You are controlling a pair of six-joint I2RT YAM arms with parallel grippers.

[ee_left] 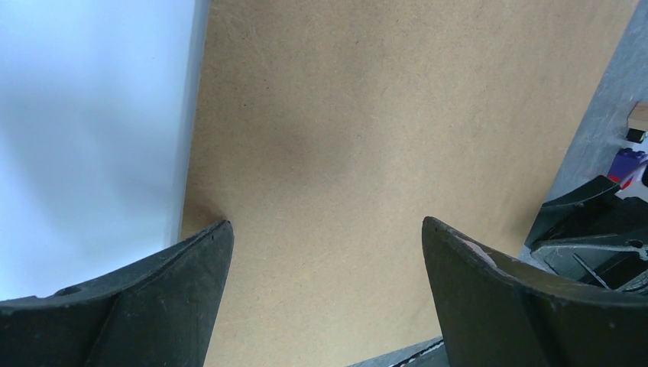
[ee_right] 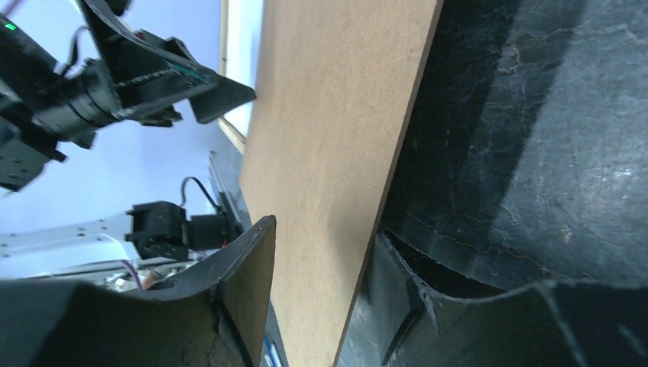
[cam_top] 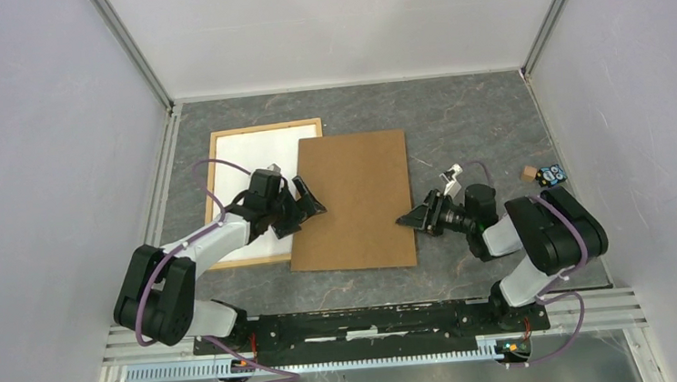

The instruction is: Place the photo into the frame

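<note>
**DESK:** Overhead view: what is happening?

**PHOTOGRAPHER:** The brown board [cam_top: 354, 199] is lying on the table [cam_top: 466, 117], overlapping the right strip of the frame [cam_top: 261, 128], which is showing a white sheet [cam_top: 255, 156] inside. The left gripper [cam_top: 311, 199] is hovering wide open and empty at the board's left edge. The right gripper [cam_top: 407, 219] is sitting at its right edge. The photo is not showing anywhere.

**DESK:** Left wrist?

**PHOTOGRAPHER:** Its fingertips [ee_left: 206, 245] are spreading wide above the board, with nothing between them and the white sheet just to the left.

**DESK:** Right wrist?

**PHOTOGRAPHER:** The board's edge is sitting between partly open jaws, one over and one under. I cannot tell whether they are pinching it.

**DESK:** And doing this step well?

**PHOTOGRAPHER:** Judging from this, the board is being taken off the frame. The right gripper should be biting well past the rim and lifting level, so the panel is not dragging the frame along. The left could be steadying the opposite edge.
</note>
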